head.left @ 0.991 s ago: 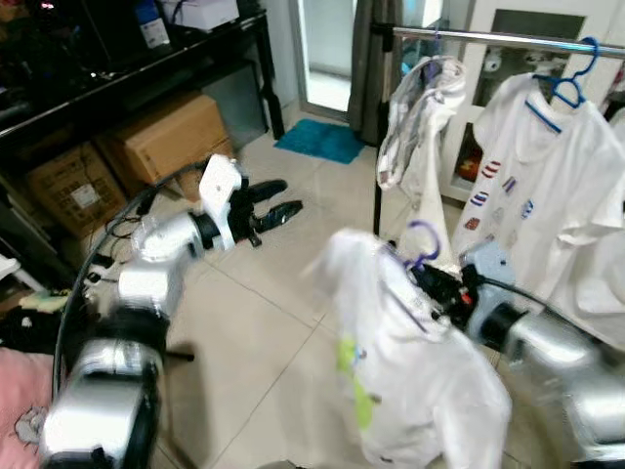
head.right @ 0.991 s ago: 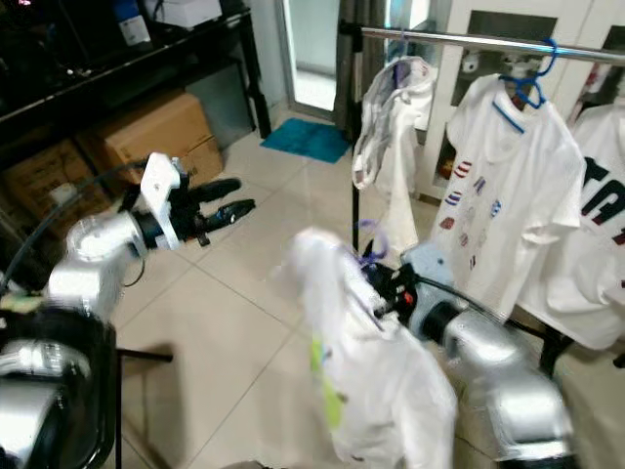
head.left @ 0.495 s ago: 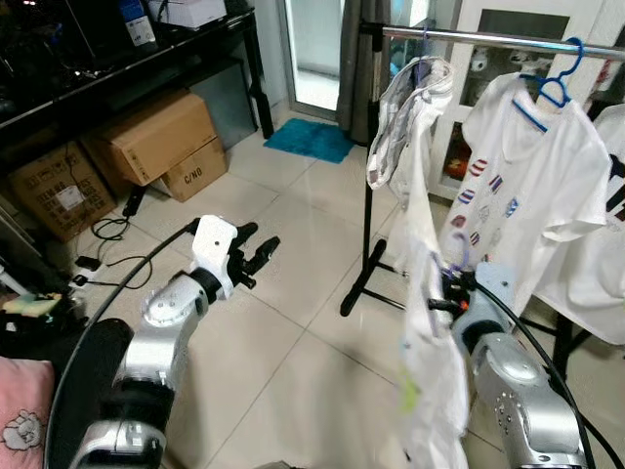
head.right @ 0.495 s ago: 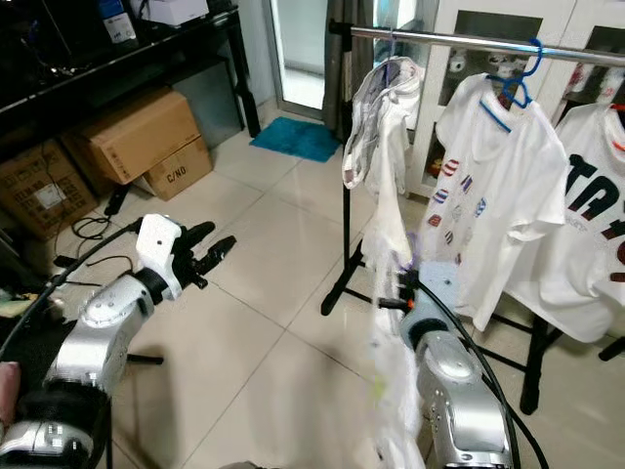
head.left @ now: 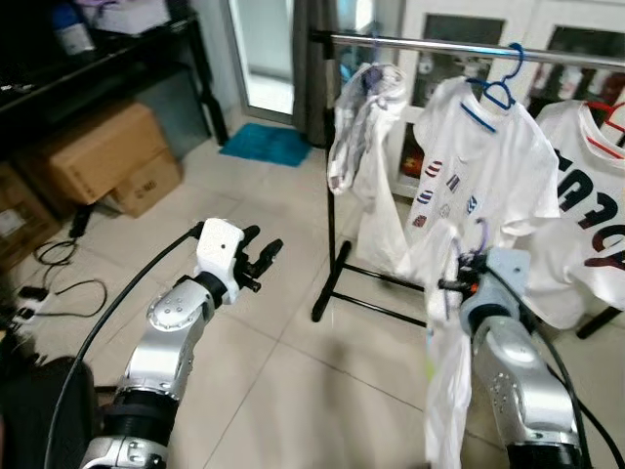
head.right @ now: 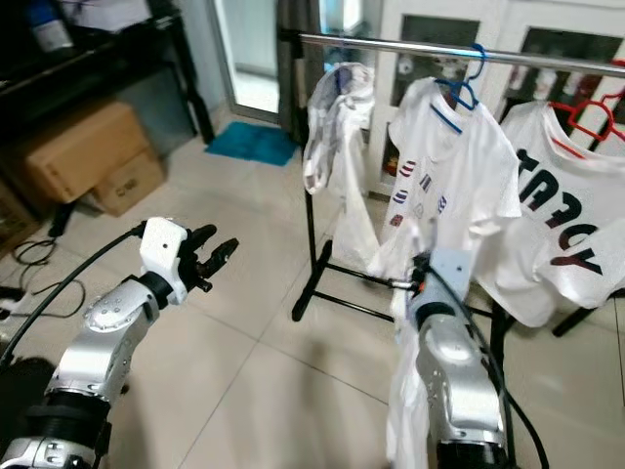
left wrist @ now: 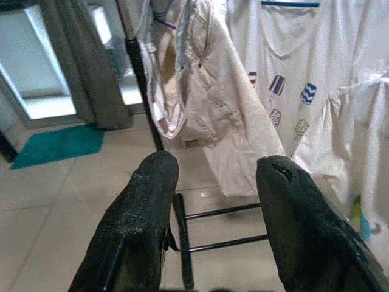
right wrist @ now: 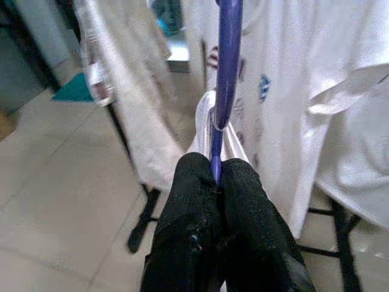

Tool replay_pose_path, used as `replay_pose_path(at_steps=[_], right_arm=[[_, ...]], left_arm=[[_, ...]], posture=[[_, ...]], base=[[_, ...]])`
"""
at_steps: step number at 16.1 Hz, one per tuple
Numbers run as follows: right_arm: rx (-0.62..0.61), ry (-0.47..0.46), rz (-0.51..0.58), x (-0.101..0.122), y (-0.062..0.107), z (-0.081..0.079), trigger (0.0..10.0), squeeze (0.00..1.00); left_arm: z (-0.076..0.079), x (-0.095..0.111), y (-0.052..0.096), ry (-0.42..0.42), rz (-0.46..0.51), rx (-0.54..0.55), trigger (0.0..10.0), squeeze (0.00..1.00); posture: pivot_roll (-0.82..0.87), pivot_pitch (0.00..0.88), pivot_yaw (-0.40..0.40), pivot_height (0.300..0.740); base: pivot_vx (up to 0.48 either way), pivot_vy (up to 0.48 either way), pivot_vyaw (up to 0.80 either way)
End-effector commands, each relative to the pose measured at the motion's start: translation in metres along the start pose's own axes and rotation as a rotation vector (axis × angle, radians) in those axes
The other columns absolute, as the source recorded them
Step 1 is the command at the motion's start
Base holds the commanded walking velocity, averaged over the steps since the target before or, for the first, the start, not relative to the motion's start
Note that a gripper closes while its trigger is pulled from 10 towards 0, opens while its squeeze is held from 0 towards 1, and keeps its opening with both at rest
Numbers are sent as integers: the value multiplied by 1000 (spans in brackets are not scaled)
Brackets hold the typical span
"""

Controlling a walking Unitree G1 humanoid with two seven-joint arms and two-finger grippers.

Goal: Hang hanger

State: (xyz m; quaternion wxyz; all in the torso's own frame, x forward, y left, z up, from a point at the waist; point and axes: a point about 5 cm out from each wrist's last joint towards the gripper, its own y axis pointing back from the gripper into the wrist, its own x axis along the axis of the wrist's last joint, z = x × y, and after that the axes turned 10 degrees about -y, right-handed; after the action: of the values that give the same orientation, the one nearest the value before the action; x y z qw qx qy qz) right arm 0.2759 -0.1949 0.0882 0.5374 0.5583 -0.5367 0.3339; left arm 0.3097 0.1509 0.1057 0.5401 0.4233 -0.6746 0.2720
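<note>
Right gripper (right wrist: 214, 176) is pinching the thin purple hanger (right wrist: 226, 73), limp white shirt (head.left: 447, 391) dangling, below the metal rail (head.left: 430, 45) crowded with tees. Left gripper (left wrist: 213, 176) is hovering spread, facing the rail.

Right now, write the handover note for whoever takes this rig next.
Right gripper: shut on the purple hanger, with a white shirt hanging from it, held low in front of the clothes rail.
Left gripper: open, empty, raised out to the left over the tiled floor.
On the rail: a bunched pale garment, a white T-shirt on a blue hanger, and another on a red hanger.
Done: hanger with its shirt is in hand, near the rack.
Left: lift it and hook it over the rail, then release.
</note>
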Motion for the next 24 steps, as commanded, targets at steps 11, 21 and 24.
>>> replay_pose_path(at_steps=[11, 21, 24], right_arm=[[53, -2, 165, 22, -2, -9, 10000, 0], [114, 53, 145, 28, -2, -3, 10000, 0], [127, 58, 137, 26, -3, -6, 10000, 0]], left_arm=[[6, 2, -1, -26, -20, -46, 10000, 0], [21, -1, -1, -29, -16, -37, 10000, 0], [22, -1, 1, -43, -17, -55, 10000, 0]], posture=[[-166, 0, 94, 740], [-196, 0, 4, 740], [-191, 0, -3, 740]], base=[[352, 0, 0], [333, 0, -425], [330, 0, 0]])
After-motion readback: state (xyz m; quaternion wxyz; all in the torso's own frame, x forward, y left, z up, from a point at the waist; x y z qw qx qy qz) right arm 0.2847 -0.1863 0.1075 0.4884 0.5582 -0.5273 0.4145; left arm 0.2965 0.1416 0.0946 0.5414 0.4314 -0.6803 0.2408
